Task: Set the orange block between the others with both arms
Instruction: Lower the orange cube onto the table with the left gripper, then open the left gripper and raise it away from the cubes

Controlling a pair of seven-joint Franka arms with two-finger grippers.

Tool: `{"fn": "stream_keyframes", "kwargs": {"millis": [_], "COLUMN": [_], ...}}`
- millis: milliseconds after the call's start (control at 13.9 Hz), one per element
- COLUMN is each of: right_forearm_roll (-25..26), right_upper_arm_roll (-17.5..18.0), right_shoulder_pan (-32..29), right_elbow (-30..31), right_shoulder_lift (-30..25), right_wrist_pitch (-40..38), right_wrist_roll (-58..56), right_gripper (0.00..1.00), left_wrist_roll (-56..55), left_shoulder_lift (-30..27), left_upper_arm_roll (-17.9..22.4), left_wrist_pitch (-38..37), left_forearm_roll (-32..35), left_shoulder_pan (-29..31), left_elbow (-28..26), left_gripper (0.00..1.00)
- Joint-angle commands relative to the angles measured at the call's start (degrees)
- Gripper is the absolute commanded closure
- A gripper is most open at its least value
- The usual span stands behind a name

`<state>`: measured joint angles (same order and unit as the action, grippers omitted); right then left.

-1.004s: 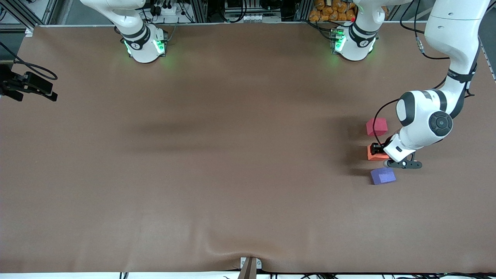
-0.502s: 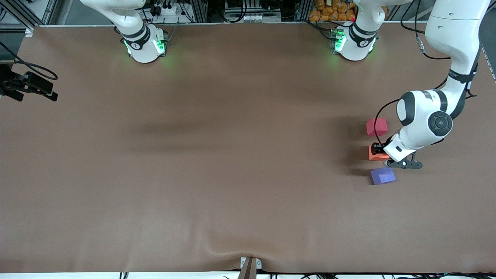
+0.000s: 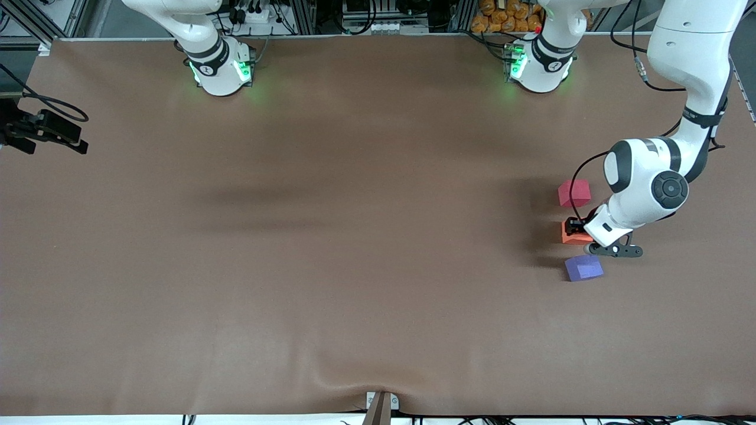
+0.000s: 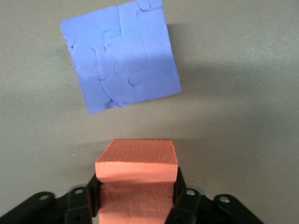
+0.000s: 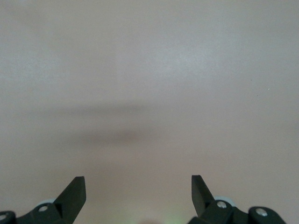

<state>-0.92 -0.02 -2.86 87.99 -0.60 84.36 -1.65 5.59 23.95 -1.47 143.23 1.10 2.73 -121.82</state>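
Note:
The orange block (image 3: 572, 237) sits low at the table in line between the red-pink cube (image 3: 574, 192) and the purple-blue cube (image 3: 583, 267). My left gripper (image 3: 573, 226) reaches down over it from the left arm's end of the table. In the left wrist view the orange block (image 4: 136, 168) is pinched between the two black fingers (image 4: 93, 193), its sides dented in, with the purple-blue cube (image 4: 120, 56) a short gap away. My right gripper (image 5: 138, 184) hangs open over bare table and holds nothing. It is at the left edge of the front view.
The brown table mat (image 3: 354, 236) has a small ridge at its near edge (image 3: 354, 383). My black right gripper (image 3: 41, 130) sticks in at the right arm's end. Both arm bases (image 3: 221, 68) stand along the edge farthest from the front camera.
The left arm has shifted only very slightly with the orange block between its fingers. The right arm has not moved.

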Motion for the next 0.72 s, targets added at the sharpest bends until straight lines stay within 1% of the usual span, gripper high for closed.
{"fn": "stream_keyframes", "kwargs": {"millis": [0, 143, 287, 430, 645], "right_forearm_roll": [0.83, 0.83, 0.83, 0.92, 1.27], "right_upper_arm_roll": [0.02, 0.02, 0.02, 0.10, 0.10], "right_shoulder_pan": [0.31, 0.31, 0.31, 0.57, 0.49], "right_elbow": [1.57, 1.48, 1.48, 1.22, 1.13], "right_shoulder_lift": [-1.42, -1.33, -1.33, -1.25, -1.07], "right_wrist_pitch": [0.37, 0.63, 0.72, 0.89, 1.24], "right_wrist_roll": [-0.63, -0.63, -0.63, -0.72, -0.63], "right_gripper": [0.00, 0.00, 0.00, 0.00, 0.00], "left_wrist_roll": [-1.11, -1.54, -2.25, -2.25, -5.83], "left_shoulder_lift": [0.13, -0.31, -2.06, -4.34, -10.49], "left_upper_arm_roll": [-0.11, -0.02, -0.11, -0.11, -0.55], "left_wrist_pitch": [0.47, 0.21, -1.89, -6.71, -14.97], "left_forearm_roll": [1.45, 1.45, 1.54, 1.54, 1.45], "left_shoulder_pan": [0.26, 0.26, 0.17, 0.17, 0.08], "left_elbow": [0.61, 1.23, 1.67, 3.77, 6.41], "left_gripper": [0.00, 0.00, 0.00, 0.00, 0.00]}}
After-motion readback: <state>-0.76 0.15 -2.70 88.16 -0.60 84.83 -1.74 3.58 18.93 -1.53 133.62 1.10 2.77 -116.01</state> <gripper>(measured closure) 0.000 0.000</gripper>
